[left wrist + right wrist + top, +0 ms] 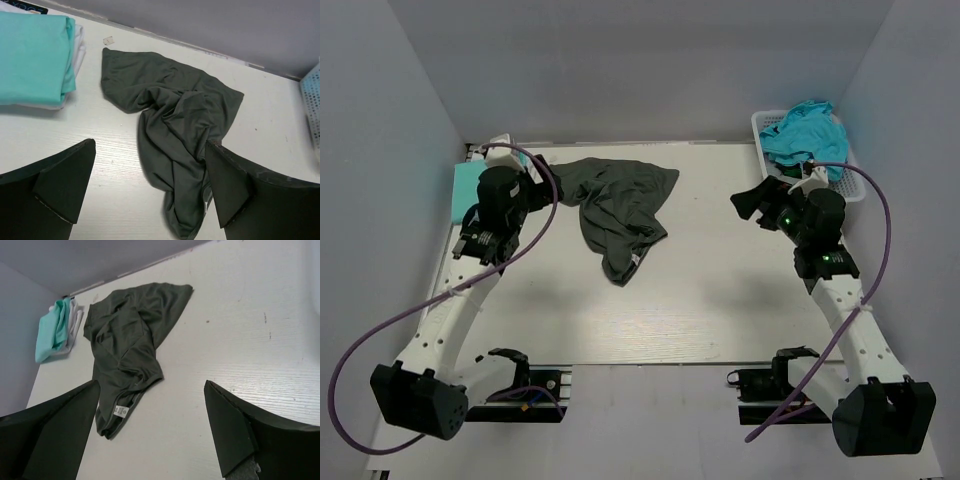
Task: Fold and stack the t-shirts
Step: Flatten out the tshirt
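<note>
On the far left half of the table (720, 300), a charcoal shirt (620, 215) lies crumpled and unfolded, one end reaching toward the back edge and the other trailing toward the middle. Its small white label (120, 411) shows at the nearer end. At the far left edge, just beside it but not touching, sits a folded mint shirt (30, 57) with something white (77, 45) folded under it. Over in the far right corner, a white basket (850, 180) holds a heap of teal cloth (805, 130), well apart from the charcoal one.

Left gripper (150, 145) hangs above the table by the mint stack, its fingers spread wide with nothing between them; the charcoal shirt lies below and ahead of it, untouched. Right gripper (151, 384) is on the right side near the basket, pointed across toward the charcoal shirt, fingers likewise wide apart and empty, over bare tabletop. Purple cables loop from both arms down to their bases at the near edge.
</note>
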